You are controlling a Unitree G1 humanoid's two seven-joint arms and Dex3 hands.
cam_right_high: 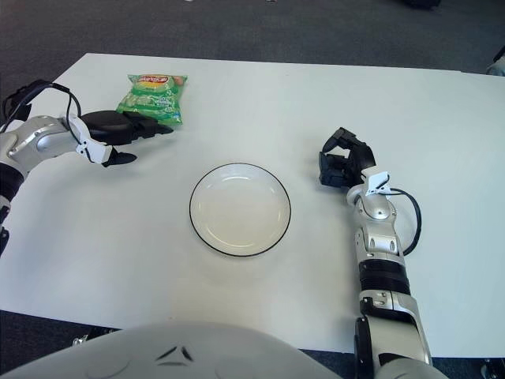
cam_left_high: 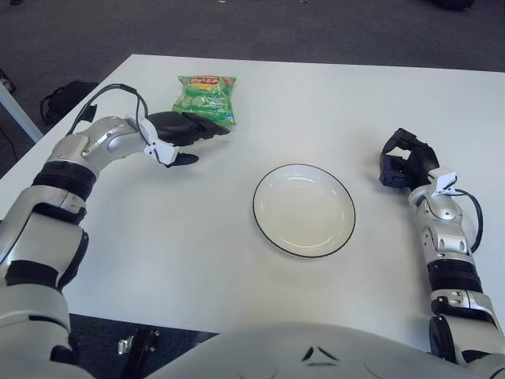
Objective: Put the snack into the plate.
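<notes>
Left eye view and right eye view alike are filled by a broad white rectangular table, on which everything else is laid out. Near its middle a round white plate with a thin dark rim is seen, with nothing in it. Toward the far left part of the table a small green crinkled foil snack bag with a yellow and red label is lying flat, well apart from the plate. Just at the near edge of this bag the left hand is held, its dark fingers stretched forward and spread, with the upper fingers at or over the bag's near edge and the thumb lower and nearer; nothing is clasped, and whether the bag is touched cannot be told. The right hand is shown to the right of the plate, its fingers curled in on nothing. The bag is judged to be light, soft and puffed with air, with a slick film that may slide or crumple under pressure, and its contents are probably brittle. A gentle pinch across the near seam or a shallow grasp over the body would be advised, with little squeezing force applied.
</notes>
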